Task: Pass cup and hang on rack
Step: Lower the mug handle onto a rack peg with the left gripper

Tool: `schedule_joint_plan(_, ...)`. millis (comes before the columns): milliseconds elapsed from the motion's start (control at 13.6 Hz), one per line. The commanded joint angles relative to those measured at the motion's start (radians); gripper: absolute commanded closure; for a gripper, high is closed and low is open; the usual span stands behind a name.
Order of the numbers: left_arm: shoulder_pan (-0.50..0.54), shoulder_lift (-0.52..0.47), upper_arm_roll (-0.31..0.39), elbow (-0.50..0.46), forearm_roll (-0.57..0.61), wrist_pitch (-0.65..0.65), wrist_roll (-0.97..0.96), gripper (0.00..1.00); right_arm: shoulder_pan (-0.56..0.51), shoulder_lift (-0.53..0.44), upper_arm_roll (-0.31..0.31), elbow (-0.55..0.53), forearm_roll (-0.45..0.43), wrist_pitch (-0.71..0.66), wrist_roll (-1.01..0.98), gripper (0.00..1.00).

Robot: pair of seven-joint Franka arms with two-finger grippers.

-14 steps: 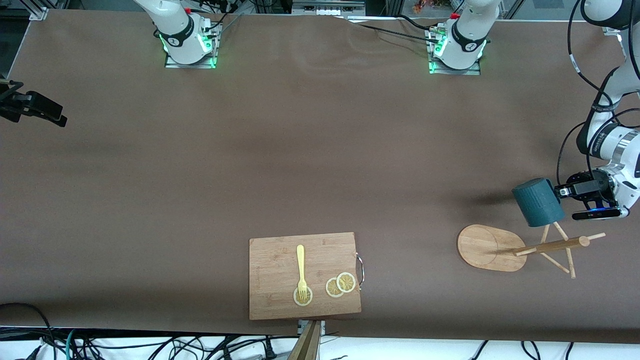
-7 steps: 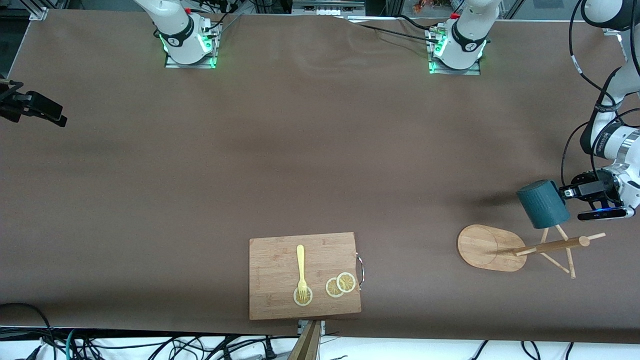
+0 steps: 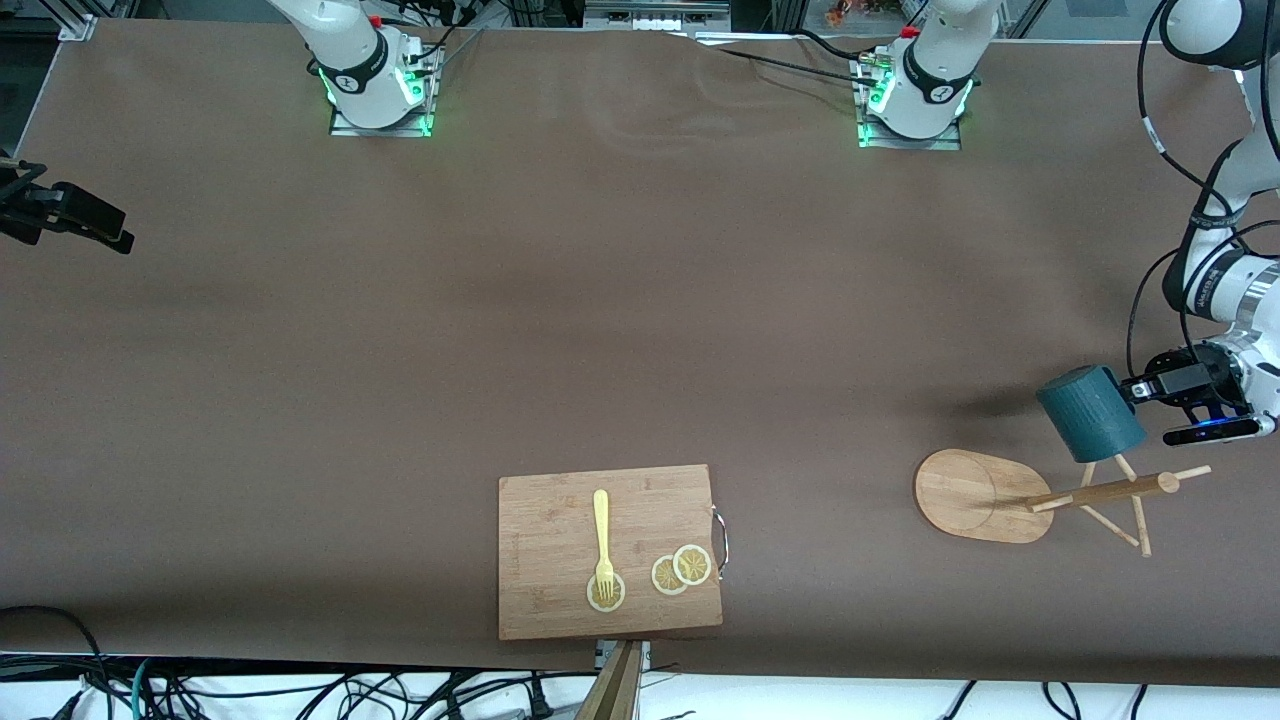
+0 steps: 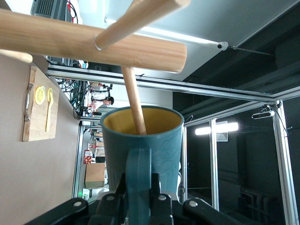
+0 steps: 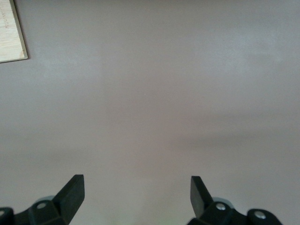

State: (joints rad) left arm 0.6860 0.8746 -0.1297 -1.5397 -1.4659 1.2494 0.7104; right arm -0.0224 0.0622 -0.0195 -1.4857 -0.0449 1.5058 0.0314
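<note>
The dark teal cup (image 3: 1090, 413) hangs in the air over the upper pegs of the bamboo rack (image 3: 1100, 493), near the left arm's end of the table. My left gripper (image 3: 1135, 388) is shut on the cup's loop handle (image 4: 138, 173). In the left wrist view, a thin peg (image 4: 133, 101) reaches into the cup's yellowish mouth (image 4: 142, 123), under the rack's post (image 4: 93, 42). My right gripper (image 5: 137, 187) is open over bare brown table and holds nothing. It shows at the left edge of the front view.
A wooden cutting board (image 3: 608, 550) with a yellow fork (image 3: 602, 535) and lemon slices (image 3: 680, 570) lies near the table's front edge. The rack's oval base (image 3: 975, 495) sits beside the pegs. My right gripper (image 3: 70, 215) juts in at the right arm's end.
My left gripper has barely moved the cup, which still hangs above the rack's pegs. The right gripper's view gives no sign of motion.
</note>
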Motion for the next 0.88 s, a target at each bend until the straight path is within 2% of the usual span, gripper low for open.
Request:
schedule_joint_plan(0, -0.003, 0.093, -0.002, 0.120, 0.002, -0.011, 0.017, 0.98, -0.011, -0.007, 0.009, -0.004, -0.009, -0.004, -0.018, 0.00)
schedule_joint_plan(294, 0.000, 0.139, -0.002, 0.177, -0.002, 0.002, 0.011, 0.98, -0.013, -0.007, 0.009, -0.004, -0.007, -0.004, -0.018, 0.00)
schedule_joint_plan(441, 0.000, 0.164, -0.002, 0.181, -0.030, 0.012, 0.011, 0.93, -0.011, -0.007, 0.009, -0.004, -0.007, -0.004, -0.016, 0.00)
schedule_joint_plan(588, 0.000, 0.182, -0.002, 0.181, -0.082, 0.012, 0.004, 0.93, -0.013, -0.007, 0.009, -0.004, -0.006, -0.004, -0.018, 0.00)
schedule_joint_plan(808, 0.010, 0.185, -0.002, 0.181, -0.088, 0.010, -0.020, 0.92, -0.011, -0.007, 0.009, -0.004, -0.006, -0.004, -0.016, 0.00)
